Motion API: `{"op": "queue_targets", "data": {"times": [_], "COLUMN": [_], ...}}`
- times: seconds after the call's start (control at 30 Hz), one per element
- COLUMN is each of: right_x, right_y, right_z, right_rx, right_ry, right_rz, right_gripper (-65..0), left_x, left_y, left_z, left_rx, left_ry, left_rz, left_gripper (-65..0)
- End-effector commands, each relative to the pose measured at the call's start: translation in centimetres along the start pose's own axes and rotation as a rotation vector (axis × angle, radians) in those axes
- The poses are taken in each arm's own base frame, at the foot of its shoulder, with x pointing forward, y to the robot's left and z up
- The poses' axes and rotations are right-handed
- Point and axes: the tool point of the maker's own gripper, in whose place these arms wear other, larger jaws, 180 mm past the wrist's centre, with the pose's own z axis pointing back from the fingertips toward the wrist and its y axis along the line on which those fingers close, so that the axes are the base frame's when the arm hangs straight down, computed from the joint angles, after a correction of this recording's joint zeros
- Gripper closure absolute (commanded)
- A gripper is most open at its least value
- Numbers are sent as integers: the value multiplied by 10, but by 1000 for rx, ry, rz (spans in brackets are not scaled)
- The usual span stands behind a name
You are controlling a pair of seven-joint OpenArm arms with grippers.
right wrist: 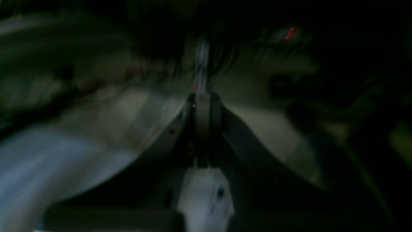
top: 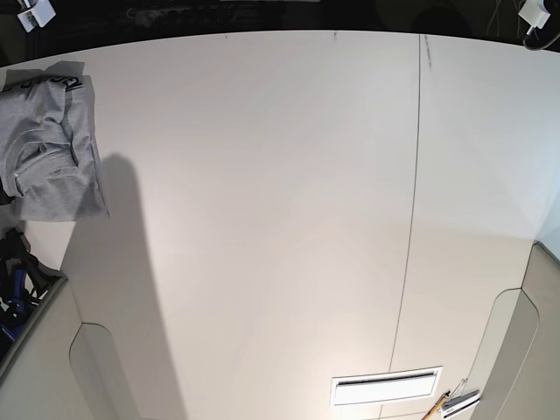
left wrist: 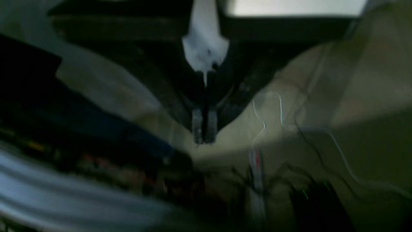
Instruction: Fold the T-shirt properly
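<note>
Tabletop (top: 262,219) bare nearby; T-shirt (top: 48,144) bunched far left, may slide off. Both hands (left wrist: 203,137) (right wrist: 203,106) pinched empty.

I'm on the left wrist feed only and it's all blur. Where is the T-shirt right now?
Observer: The T-shirt lies bunched at the table edge, on the base view's left, partly hanging off.
Operator: Is it folded?
Observer: No, it is a rumpled heap, with a bit of black print showing at its top.
Operator: Is my other gripper holding it?
Observer: No. The right gripper is shut with no cloth between its fingers.
Operator: Any arm over the table?
Observer: None shows in the base view.
</note>
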Motion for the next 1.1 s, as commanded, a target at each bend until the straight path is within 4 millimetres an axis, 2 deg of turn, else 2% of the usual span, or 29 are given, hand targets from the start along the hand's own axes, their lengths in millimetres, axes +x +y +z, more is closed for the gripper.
{"op": "queue_targets", "data": {"times": [0.0,0.13,0.2,0.37,0.53,0.67,0.8,0.93,1.07], "right_x": [-11,-48,-60,-66,-68,-50,-24,20,47], "right_y": [-1,-10,-14,-25,-37,-37,-26,-23,-13], "right_z": [-7,-59,-88,-158,-202,-228,-247,-262,-276], "right_rx": [22,71,80,100,73,58,58,-34,-124], "right_ry": [43,156,191,229,314,296,224,51,-25], "right_rz": [7,-3,-10,-39,7,76,126,43,-40], "right_gripper": [0,0,0,0,0,0,0,0,0], "left_x": [-8,-35,-43,-40,-62,-69,-59,-36,9], "left_y": [6,34,49,73,82,83,67,39,46], "left_z": [0,-26,-43,-98,-152,-192,-233,-272,-293], "left_rx": [17,90,130,185,177,166,130,100,297], "left_ry": [36,123,125,69,162,195,163,139,30], "left_rz": [0,-2,-31,-185,-253,-240,-250,-300,-340], "left_gripper": [0,0,0,0,0,0,0,0,0]}}
